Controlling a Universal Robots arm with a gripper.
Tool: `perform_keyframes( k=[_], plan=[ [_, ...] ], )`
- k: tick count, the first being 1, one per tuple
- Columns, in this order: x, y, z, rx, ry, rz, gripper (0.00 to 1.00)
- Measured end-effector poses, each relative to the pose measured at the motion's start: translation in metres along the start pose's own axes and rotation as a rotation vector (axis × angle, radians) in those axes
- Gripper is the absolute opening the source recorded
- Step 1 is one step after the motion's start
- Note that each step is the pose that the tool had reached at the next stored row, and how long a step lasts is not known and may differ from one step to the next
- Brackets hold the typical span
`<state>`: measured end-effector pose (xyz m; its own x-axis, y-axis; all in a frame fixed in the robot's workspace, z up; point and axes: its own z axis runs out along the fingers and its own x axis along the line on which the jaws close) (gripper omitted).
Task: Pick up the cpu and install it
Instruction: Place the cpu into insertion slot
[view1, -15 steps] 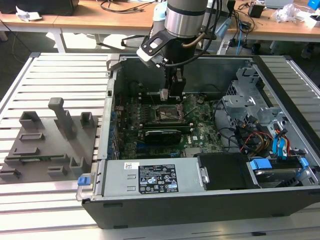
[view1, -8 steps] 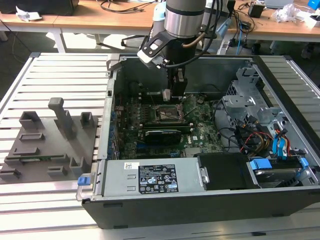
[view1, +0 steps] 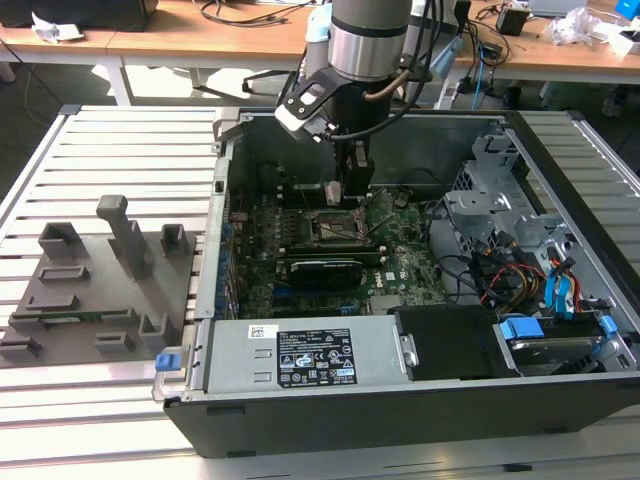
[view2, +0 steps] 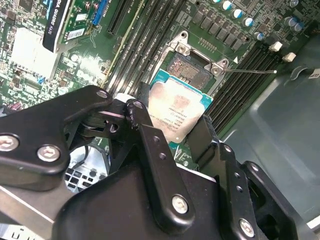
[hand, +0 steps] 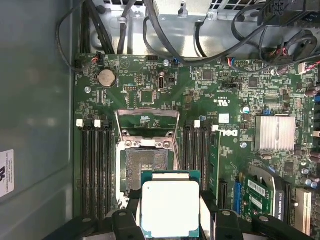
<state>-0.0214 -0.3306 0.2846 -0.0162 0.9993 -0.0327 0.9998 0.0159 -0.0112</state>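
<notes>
Pincer: the pincer (view1: 350, 188) is down inside the open computer case (view1: 400, 425). Its two black fingers (view2: 150, 135) are closed onto opposite edges of the cpu, set just as wide as the chip.
Cpu: the cpu (hand: 170, 212) hangs in that grip with its silvery lid up, above the motherboard (hand: 150, 95) and not seated. In the first wrist view it overlaps one edge of the socket rather than sitting centred over it.
Socket: the socket (hand: 145, 167) lies bare, its load frame (hand: 147, 120) swung back.
Risk, alignment: to my eye, coming down off-centre or turned the wrong way would press the chip onto the contacts and bend them.
Risk, level: I can't tell whether the chip hangs flat. If it doesn't, one corner would land first.
Risk, grip: it is held by its thin edges only, so it could slip and drop onto the board.
Surroundings: the case rests on a slatted tabletop (view1: 110, 150).
</notes>
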Motion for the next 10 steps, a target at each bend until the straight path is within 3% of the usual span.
perform_keyframes(
  k=[10],
  plan=[
    [0.0002, 0.0001, 0.0071, 0.0, -0.0003, 0.0, 0.55]
  ],
)
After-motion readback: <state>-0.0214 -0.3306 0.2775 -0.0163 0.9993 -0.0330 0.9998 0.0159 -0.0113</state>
